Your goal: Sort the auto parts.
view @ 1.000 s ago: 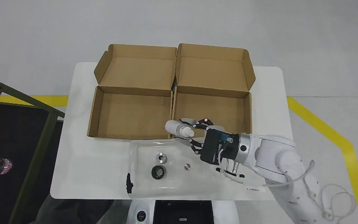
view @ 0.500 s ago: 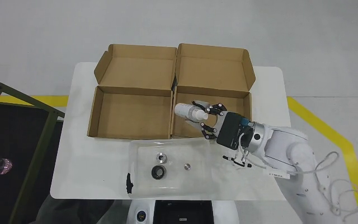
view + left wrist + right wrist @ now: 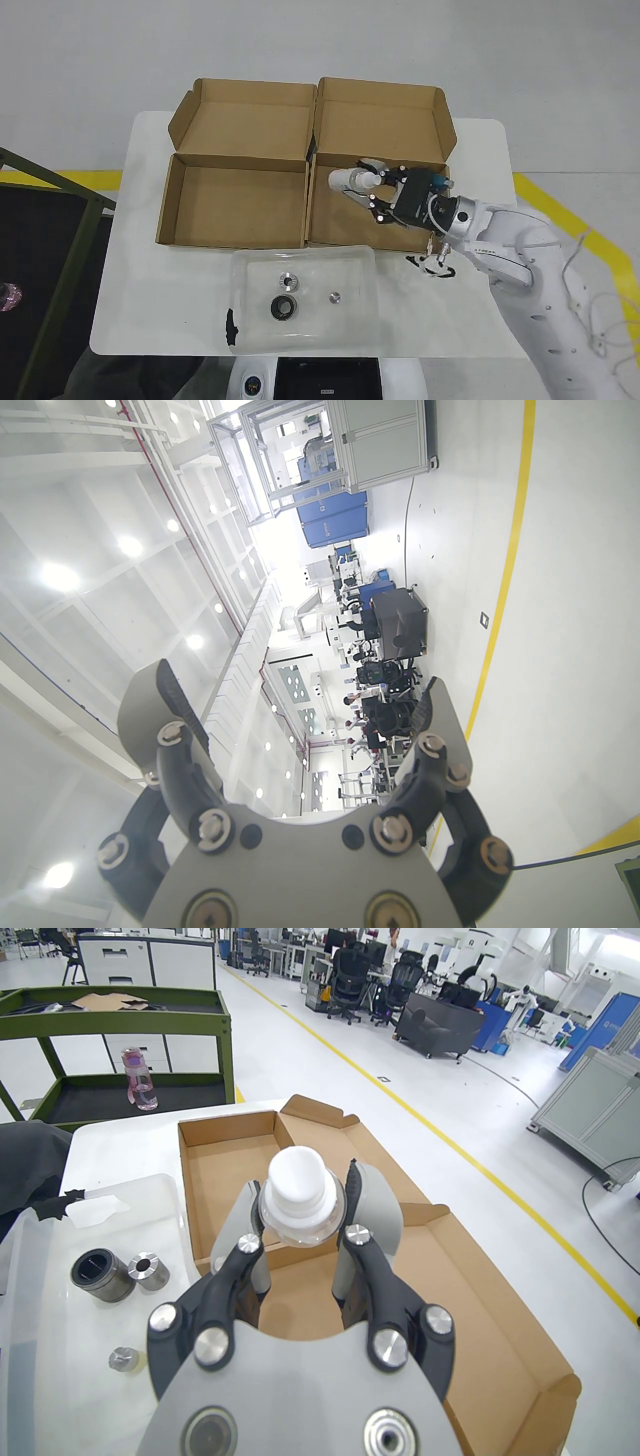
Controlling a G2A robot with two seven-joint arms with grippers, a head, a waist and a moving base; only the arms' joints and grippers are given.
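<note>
My right gripper (image 3: 368, 183) (image 3: 301, 1208) is shut on a white capped part (image 3: 350, 180) (image 3: 300, 1200) and holds it above the right cardboard box (image 3: 420, 232) (image 3: 480, 1308). The left cardboard box (image 3: 235, 208) (image 3: 225, 1163) lies beside it with a bare floor. In the clear plastic tray (image 3: 355, 260) (image 3: 30, 1288) sit a dark ring bearing (image 3: 284, 308) (image 3: 100, 1274), a silver bushing (image 3: 288, 280) (image 3: 148, 1270) and a small silver piece (image 3: 334, 296) (image 3: 122, 1359). My left gripper (image 3: 295, 705) is open, pointing off into the room with nothing between its fingers.
Both boxes have their lids folded back toward the far side of the white table (image 3: 140, 300). A green cart (image 3: 115, 1058) with a pink bottle (image 3: 138, 1078) stands off the table's left side. A dark cloth (image 3: 25, 1163) lies by the tray's corner.
The right gripper has carried the white capped part from above the tray's far edge to above the right box. The tray's parts have not moved.
</note>
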